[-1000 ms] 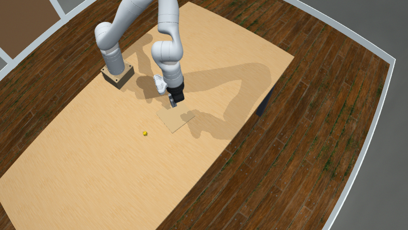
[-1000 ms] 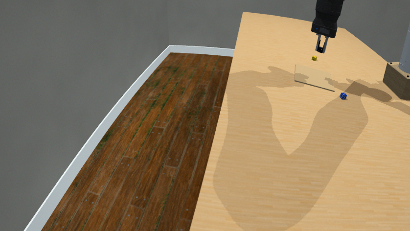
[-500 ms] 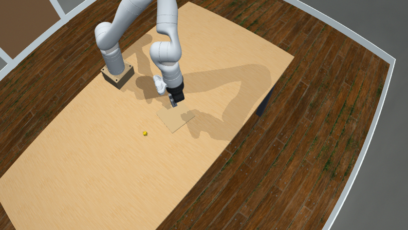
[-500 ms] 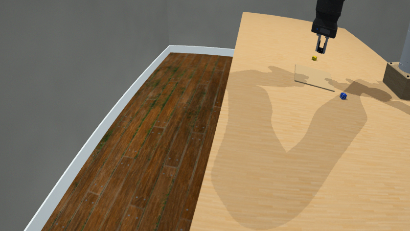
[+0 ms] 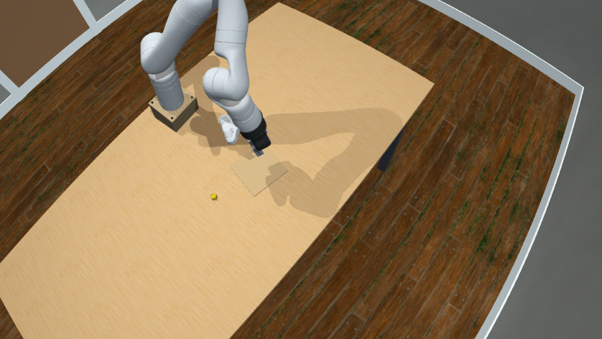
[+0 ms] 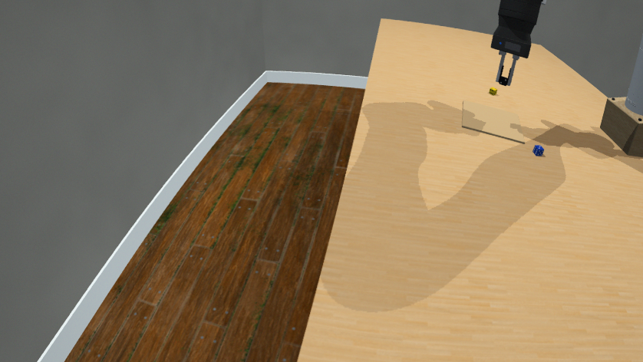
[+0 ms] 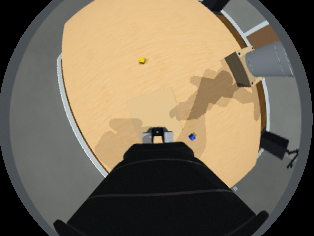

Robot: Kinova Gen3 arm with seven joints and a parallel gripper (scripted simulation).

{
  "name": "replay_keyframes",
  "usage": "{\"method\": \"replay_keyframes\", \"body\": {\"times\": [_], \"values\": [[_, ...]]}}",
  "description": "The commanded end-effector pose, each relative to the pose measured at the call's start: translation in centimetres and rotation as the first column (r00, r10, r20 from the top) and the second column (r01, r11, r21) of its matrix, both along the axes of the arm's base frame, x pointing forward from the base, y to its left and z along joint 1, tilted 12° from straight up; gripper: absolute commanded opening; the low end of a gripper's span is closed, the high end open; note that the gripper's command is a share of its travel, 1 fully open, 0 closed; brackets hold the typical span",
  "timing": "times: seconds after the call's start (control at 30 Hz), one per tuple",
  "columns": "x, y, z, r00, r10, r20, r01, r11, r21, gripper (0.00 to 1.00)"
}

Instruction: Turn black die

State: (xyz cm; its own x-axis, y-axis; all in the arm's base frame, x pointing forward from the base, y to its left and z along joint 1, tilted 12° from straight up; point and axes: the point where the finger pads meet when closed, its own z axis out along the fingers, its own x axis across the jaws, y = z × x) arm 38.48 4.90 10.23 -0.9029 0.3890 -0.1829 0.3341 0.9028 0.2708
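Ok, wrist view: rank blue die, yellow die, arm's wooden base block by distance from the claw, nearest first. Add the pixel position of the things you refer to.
From the claw (image 5: pixel 258 154) (image 6: pixel 503 80) (image 7: pixel 157 132):
1. Blue die (image 6: pixel 538 150) (image 7: pixel 192 137): just right in the image.
2. Yellow die (image 5: pixel 213 196) (image 6: pixel 492 91) (image 7: pixel 142 60): above, slightly left, past the mat (image 5: pixel 252 179) (image 6: pixel 499 121) (image 7: pixel 150 107).
3. Wooden base block (image 5: pixel 161 116) (image 6: pixel 617 126) (image 7: pixel 236 70): upper right.
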Motion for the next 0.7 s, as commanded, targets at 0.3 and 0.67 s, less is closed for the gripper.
{"method": "replay_keyframes", "body": {"times": [0.3, 0.67], "values": [[-0.15, -1.13, 0.17, 0.996, -0.005, 0.091, -0.014, 0.979, 0.204, 0.34], [-0.27, -1.38, -0.09, 0.983, 0.013, 0.182, -0.083, 0.919, 0.387, 0.34]]}}
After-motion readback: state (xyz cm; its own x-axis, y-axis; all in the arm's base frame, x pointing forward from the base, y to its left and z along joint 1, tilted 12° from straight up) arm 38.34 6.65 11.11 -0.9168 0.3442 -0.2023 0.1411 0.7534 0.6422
